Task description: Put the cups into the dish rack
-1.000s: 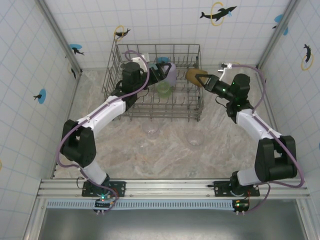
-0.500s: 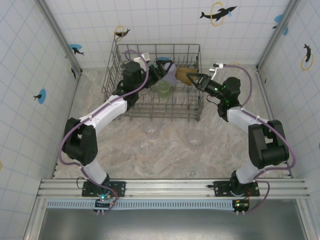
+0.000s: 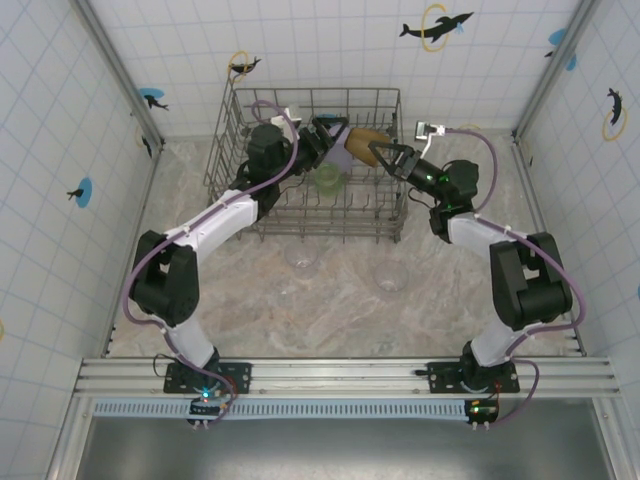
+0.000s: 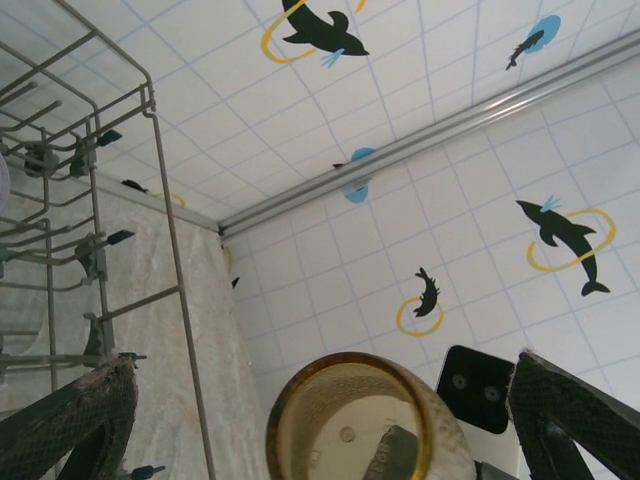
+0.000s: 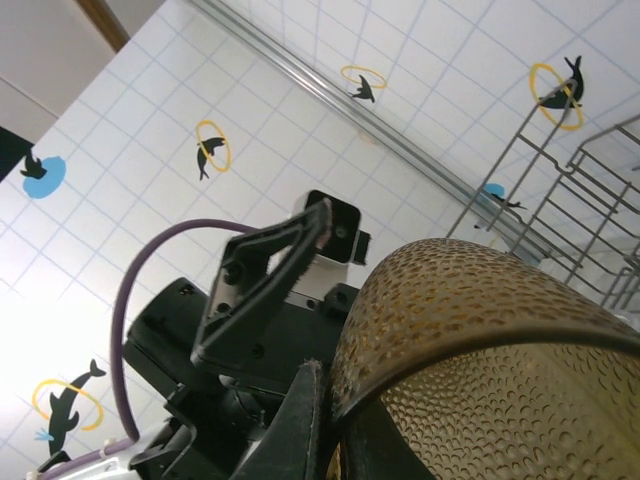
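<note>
Tiled wall (image 4: pixel 450 150) backs base-on amber cup (image 4: pixel 335 400) in left-wrist view; right jaws clench it, left jaws gape.

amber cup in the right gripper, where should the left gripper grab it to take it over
Likely the base end, across from where the right gripper pinches it, one finger on either side. The amber cup is tipped sideways, closed base facing the open left gripper, so come straight at the base, both fingers outside.
</note>
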You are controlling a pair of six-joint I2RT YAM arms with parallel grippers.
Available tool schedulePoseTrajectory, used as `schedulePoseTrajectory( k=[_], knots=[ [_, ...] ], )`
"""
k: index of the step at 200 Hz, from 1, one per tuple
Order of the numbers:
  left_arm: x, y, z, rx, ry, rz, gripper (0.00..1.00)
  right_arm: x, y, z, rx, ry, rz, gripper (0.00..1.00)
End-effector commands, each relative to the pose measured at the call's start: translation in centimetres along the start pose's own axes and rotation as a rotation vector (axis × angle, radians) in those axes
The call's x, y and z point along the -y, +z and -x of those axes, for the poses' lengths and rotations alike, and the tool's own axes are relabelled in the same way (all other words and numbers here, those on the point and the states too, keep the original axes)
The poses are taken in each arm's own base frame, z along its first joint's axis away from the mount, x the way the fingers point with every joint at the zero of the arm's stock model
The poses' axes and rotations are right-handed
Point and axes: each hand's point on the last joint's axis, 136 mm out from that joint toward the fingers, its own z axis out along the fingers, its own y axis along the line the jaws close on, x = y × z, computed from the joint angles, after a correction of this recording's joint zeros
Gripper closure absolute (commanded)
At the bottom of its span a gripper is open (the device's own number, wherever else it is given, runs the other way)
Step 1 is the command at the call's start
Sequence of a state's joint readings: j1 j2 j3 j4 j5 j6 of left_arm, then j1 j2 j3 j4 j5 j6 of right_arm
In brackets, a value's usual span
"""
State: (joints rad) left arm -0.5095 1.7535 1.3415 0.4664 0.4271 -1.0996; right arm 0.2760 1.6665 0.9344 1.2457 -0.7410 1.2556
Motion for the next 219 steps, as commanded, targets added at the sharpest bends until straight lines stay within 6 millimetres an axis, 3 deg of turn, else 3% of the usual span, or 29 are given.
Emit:
schedulePoseTrajectory(
  k=[1, 132, 219],
  knots=[
    [0.5, 0.4, -0.6, -0.014, -0.017, -0.043, 0.02, -3.0, 0.9, 1.3, 0.027, -0.074, 0.111, 1.0],
    [1.1, 1.1, -2.0, -0.037, -0.049, -0.077, 0.02, -2.4, 1.9, 0.8, 0.039, -0.01, 0.177, 1.0],
    [1.5, 1.4, -2.6, -0.056, -0.061, -0.13, 0.29, -1.5, 2.3, -0.4, 0.02, 0.024, 0.166, 1.0]
  ],
)
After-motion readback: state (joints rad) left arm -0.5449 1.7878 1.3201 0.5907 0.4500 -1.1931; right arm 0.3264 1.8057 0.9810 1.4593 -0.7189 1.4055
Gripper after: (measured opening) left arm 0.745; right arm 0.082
